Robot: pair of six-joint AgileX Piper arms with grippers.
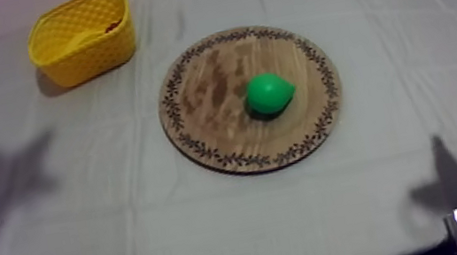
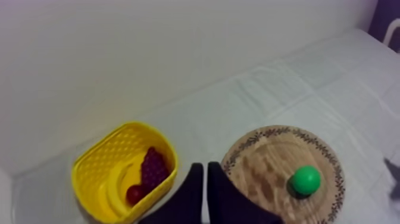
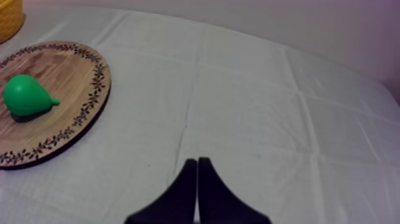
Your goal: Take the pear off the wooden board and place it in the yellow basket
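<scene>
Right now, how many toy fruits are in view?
4: green pear on the round wooden board; purple grapes, small red fruit and yellow banana in the yellow basket. Others may hide beneath.

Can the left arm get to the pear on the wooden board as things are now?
Probably yes. The pear lies alone on the wooden board, with nothing over or beside it. The left gripper is shut, so it must open first.

Lab-style test setup, cloth-covered table [image 1: 213,222], bare wall [image 2: 149,53]
</scene>
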